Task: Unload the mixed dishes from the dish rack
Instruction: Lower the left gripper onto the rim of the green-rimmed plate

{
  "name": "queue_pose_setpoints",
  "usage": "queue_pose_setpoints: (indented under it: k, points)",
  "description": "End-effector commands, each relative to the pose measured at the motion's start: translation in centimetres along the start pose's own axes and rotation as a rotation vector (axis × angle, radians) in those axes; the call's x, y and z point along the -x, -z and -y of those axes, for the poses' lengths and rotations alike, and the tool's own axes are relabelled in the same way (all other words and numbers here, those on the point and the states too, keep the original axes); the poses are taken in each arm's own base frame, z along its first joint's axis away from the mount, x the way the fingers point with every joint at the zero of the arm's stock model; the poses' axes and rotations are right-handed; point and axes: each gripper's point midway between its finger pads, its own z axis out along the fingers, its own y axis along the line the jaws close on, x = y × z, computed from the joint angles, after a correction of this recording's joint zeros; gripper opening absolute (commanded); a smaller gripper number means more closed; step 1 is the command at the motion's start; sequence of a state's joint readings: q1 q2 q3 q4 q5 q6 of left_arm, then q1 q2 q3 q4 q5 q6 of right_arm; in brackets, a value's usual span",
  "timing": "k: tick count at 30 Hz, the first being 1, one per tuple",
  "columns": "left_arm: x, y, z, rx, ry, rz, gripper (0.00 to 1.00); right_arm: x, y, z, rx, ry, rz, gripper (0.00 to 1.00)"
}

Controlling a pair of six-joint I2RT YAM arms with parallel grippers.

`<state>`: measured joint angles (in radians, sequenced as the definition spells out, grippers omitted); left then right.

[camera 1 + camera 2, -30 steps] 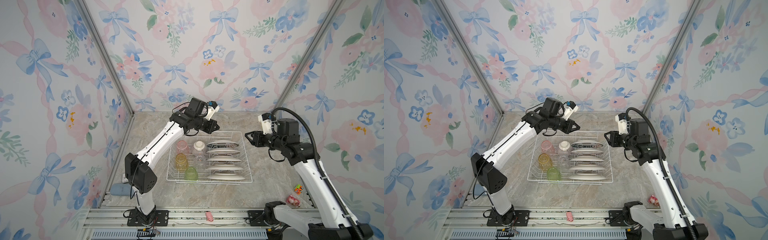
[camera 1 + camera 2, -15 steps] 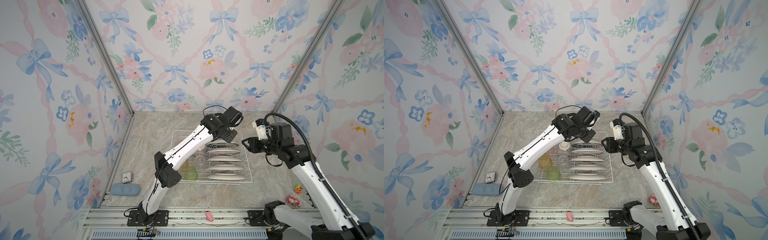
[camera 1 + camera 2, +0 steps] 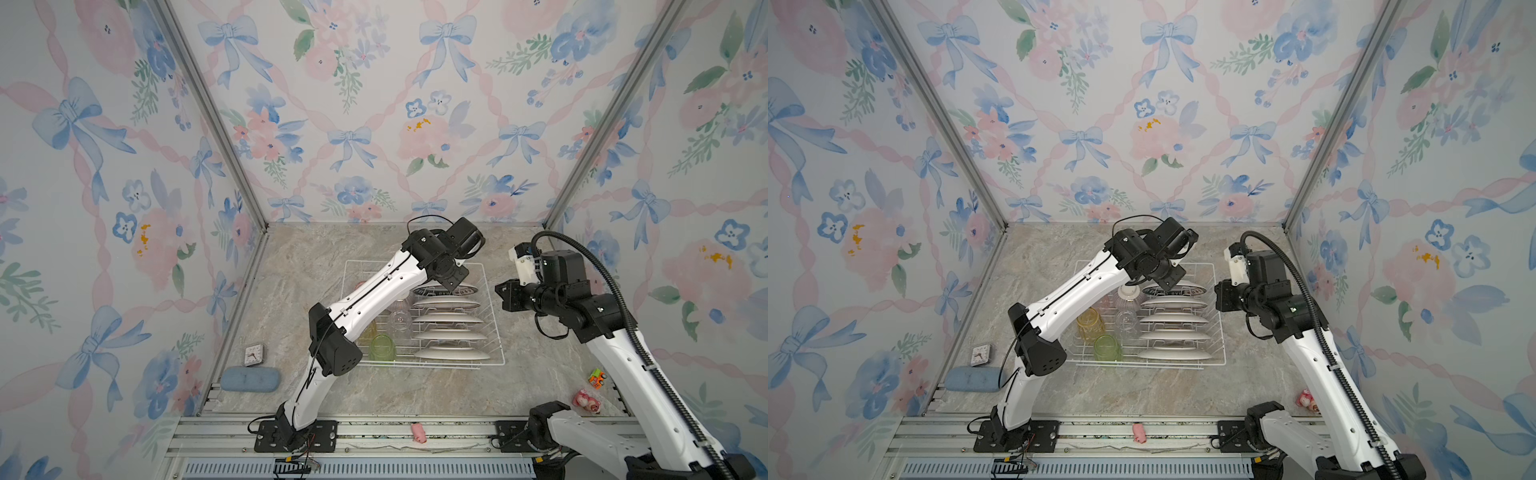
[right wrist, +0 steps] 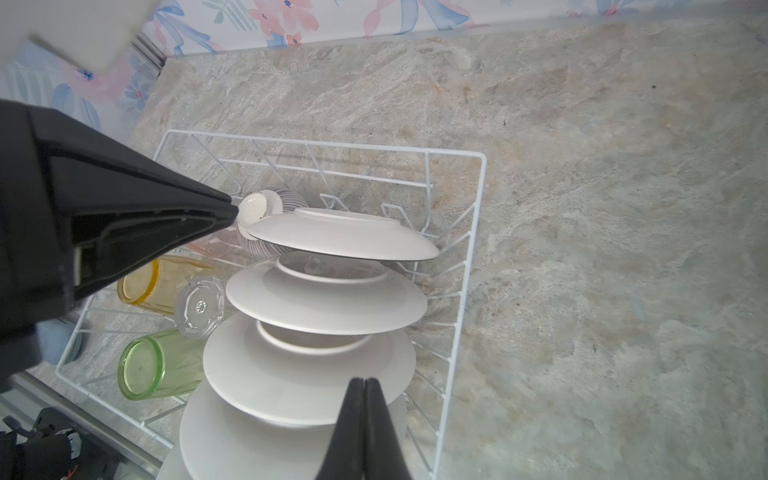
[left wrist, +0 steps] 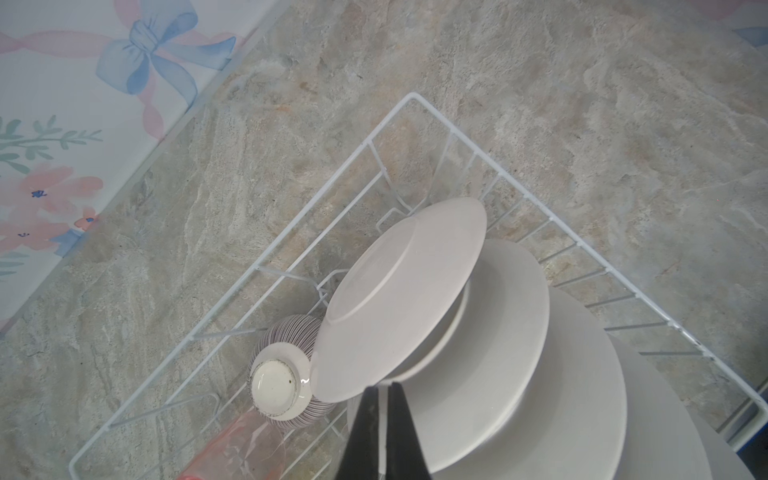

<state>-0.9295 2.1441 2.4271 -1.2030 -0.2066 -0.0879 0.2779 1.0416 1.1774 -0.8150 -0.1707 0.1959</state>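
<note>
In both top views the dish rack [image 3: 449,365] stands mid-table with its whole load aboard: five plates [image 3: 446,319] on edge down its right half, tumblers [image 3: 382,347] and bowl [image 3: 1127,291] in its left. The left gripper [image 3: 452,284] reaches across to the far plate [image 3: 467,291]. The right gripper [image 3: 505,296] hangs just beside the rack's right wall.

From the left wrist, the fingers [image 5: 363,428] are pressed together with a mere sliver between them, tips at the far plate's rim. Whether they nip it I cannot tell (it looks more like a touch). That plate leans off its neighbours, just beside the upturned, finely striped bowl. It seems the piece in hand. The jaws would need to part, straddle the rim past its lip, then draw the plate up along the prongs, away from the bowl.

From the right wrist, that gripper's fingers [image 4: 353,424] are pressed together on nothing, above the nearer plates. The plates are smooth white, each with a raised foot ring, slick and thin-edged. The green tumbler [image 4: 158,365] and yellow tumbler [image 4: 153,282] are translucent. The thin wire rack looks light and may ride up with a lifted plate.
</note>
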Motion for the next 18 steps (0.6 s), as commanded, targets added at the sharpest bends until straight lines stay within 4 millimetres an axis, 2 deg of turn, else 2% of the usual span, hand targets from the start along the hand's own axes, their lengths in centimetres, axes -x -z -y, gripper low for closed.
queue_pose_setpoints:
  k: [1,7,9,12,14,18]
  points:
    - [-0.3,0.4,0.3,-0.020,-0.055,-0.007,0.00,-0.8,-0.5,0.7,-0.043,-0.027,-0.048,0.00]
    - [0.2,-0.1,1.4,-0.095,-0.123,0.014,0.00,-0.4,-1.2,1.6,-0.078,-0.047,-0.073,0.00]
    - [0.0,-0.1,2.0,-0.119,-0.163,0.013,0.06,-0.6,-1.4,1.6,-0.075,-0.042,-0.075,0.01]
    - [-0.8,0.0,3.1,-0.147,-0.246,-0.001,0.15,-0.8,-1.5,1.8,-0.073,-0.037,-0.076,0.06]
    - [-1.4,-0.1,3.5,-0.161,-0.277,-0.013,0.18,-0.9,-1.6,2.0,-0.069,-0.037,-0.073,0.12]
    - [-2.3,-0.6,3.8,-0.175,-0.312,-0.038,0.21,-0.9,-1.5,2.4,-0.066,-0.044,-0.063,0.18]
